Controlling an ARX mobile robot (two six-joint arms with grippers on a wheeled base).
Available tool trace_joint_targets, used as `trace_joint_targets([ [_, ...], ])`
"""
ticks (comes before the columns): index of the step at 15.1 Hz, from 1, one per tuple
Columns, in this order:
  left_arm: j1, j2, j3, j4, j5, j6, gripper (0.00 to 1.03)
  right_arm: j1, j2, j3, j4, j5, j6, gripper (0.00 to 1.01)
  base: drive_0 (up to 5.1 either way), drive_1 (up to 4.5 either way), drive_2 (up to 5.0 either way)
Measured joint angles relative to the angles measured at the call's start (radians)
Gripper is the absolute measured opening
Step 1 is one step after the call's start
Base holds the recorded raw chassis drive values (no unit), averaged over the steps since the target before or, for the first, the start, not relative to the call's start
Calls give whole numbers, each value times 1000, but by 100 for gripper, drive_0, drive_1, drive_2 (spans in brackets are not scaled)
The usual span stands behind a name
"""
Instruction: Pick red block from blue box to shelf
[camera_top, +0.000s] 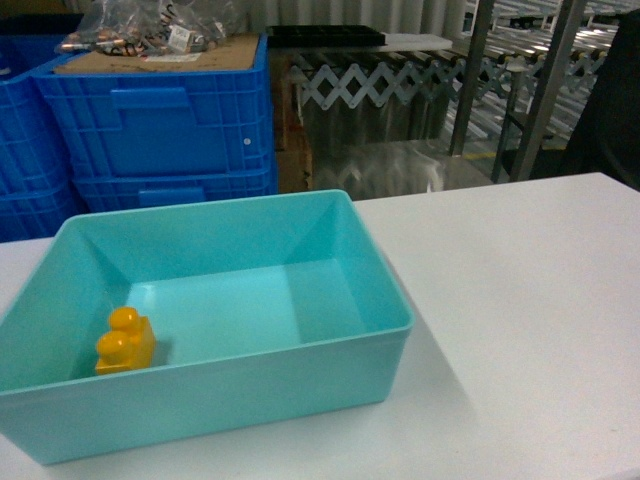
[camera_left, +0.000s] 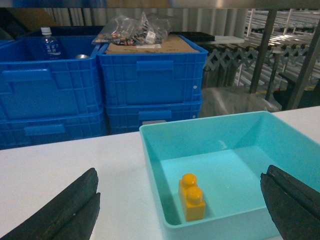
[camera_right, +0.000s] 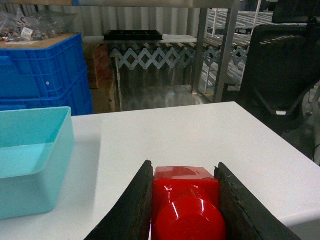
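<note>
My right gripper (camera_right: 183, 167) is shut on the glossy red block (camera_right: 185, 200), stud facing the camera, held over the white table to the right of the blue box (camera_right: 30, 195). The turquoise box (camera_top: 200, 410) sits on the table's left part and holds only an orange-yellow two-stud brick (camera_top: 125, 342). In the left wrist view my left gripper (camera_left: 181, 172) stands wide open just before the near left corner of the box (camera_left: 210, 135), with the orange-yellow brick (camera_left: 192, 197) between its fingers' lines. The steel shelf (camera_top: 545, 90) stands behind the table at the right. Neither gripper shows in the head view.
Stacked dark blue crates (camera_top: 160, 130) stand behind the table on the left, one topped with cardboard and a plastic bag (camera_left: 135, 30). A folding lattice barrier (camera_right: 150, 57) is behind. A black office chair (camera_right: 285, 65) stands by the table's right edge (camera_right: 280, 165).
</note>
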Motion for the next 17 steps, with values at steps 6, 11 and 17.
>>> trace_joint_targets([
  [6, 0, 0, 0, 0, 0, 0, 98, 0, 0, 0, 0, 0, 0, 29, -131, -131, -131],
  [11, 0, 0, 0, 0, 0, 0, 98, 0, 0, 0, 0, 0, 0, 29, -131, -131, -131],
  [17, 0, 0, 0, 0, 0, 0, 98, 0, 0, 0, 0, 0, 0, 29, -144, -144, -144],
])
